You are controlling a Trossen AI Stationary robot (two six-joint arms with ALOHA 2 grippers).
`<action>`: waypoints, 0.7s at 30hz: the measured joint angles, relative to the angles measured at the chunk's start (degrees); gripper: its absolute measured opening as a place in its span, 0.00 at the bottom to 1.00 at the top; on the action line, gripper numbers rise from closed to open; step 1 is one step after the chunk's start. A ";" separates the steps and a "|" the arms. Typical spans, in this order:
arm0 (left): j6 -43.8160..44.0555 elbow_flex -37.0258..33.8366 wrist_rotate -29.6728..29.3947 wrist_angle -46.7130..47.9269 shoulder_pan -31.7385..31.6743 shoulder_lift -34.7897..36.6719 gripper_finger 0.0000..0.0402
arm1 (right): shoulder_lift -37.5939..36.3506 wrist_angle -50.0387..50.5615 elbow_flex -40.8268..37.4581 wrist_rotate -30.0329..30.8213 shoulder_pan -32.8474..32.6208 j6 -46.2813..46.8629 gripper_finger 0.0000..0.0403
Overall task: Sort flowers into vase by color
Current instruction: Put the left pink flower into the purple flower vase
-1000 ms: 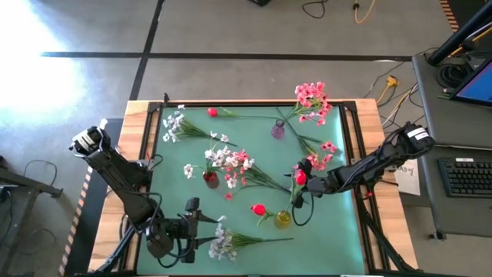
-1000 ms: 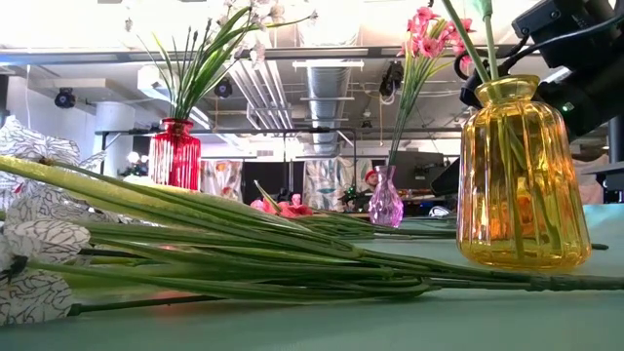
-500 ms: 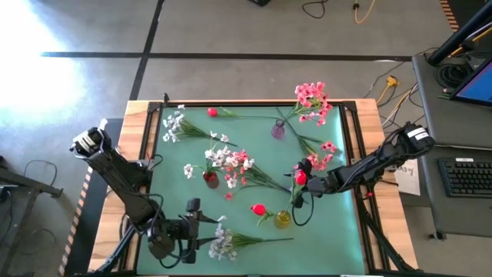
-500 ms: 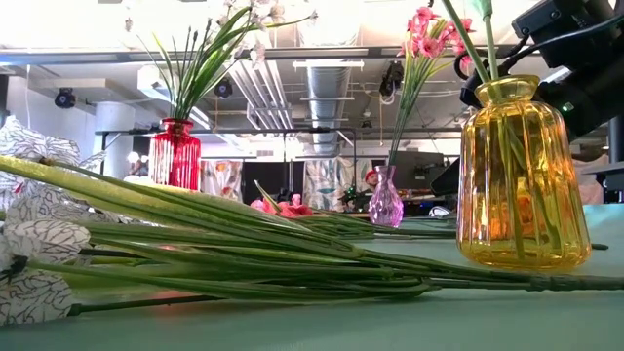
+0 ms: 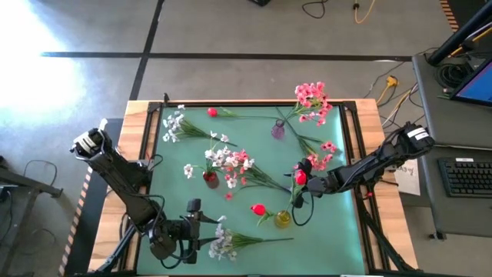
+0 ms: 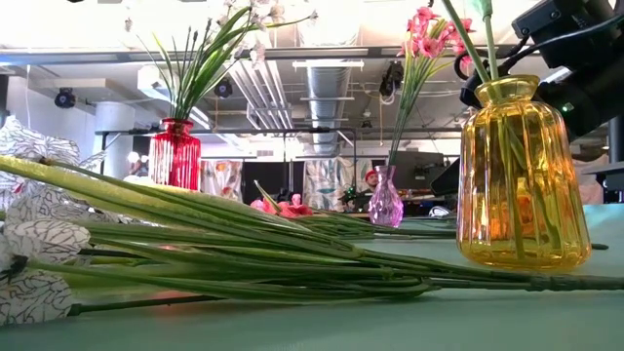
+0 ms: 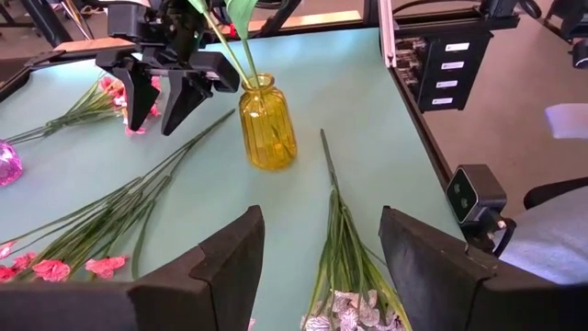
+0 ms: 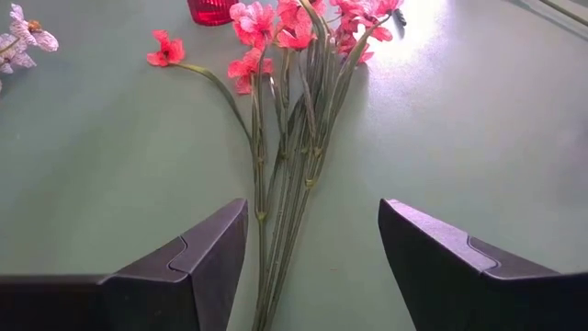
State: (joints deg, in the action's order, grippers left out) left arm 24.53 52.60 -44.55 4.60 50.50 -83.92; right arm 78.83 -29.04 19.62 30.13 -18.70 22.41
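My left gripper [image 5: 201, 229] stands open at the table's near left, just above and short of a white flower spray [image 7: 342, 241] that lies flat on the green mat. My right gripper [image 5: 296, 191] hangs open just beyond the yellow vase [image 7: 266, 124], which holds a green stem topped by a red bud [image 5: 300, 177]. A pink spray [image 8: 289, 138] lies on the mat ahead of the right fingers. The red vase [image 5: 210, 179] holds white blossoms. The purple vase [image 5: 277, 129] holds pink ones. Another red bud [image 5: 259, 208] stands in the yellow vase.
A white spray [image 5: 175, 123] and a red bud [image 5: 211, 112] lie near the far edge, and a pink spray [image 5: 327, 150] lies at the right. Pink and white stems [image 5: 246, 169] spread across the mat's middle. A wooden frame [image 5: 138, 115] rims the mat.
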 joint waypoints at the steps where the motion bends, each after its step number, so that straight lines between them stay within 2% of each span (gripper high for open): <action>1: 0.00 0.00 0.00 0.00 0.00 0.00 0.51 | 0.00 0.00 0.00 0.00 0.00 0.00 0.59; 21: -0.07 0.00 0.02 -0.34 -1.64 0.00 0.51 | 0.01 -1.59 0.30 -0.02 0.00 -0.14 0.59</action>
State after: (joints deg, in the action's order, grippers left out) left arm 24.47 52.60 -44.53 4.26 48.86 -83.92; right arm 78.84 -30.62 19.92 30.11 -18.70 22.28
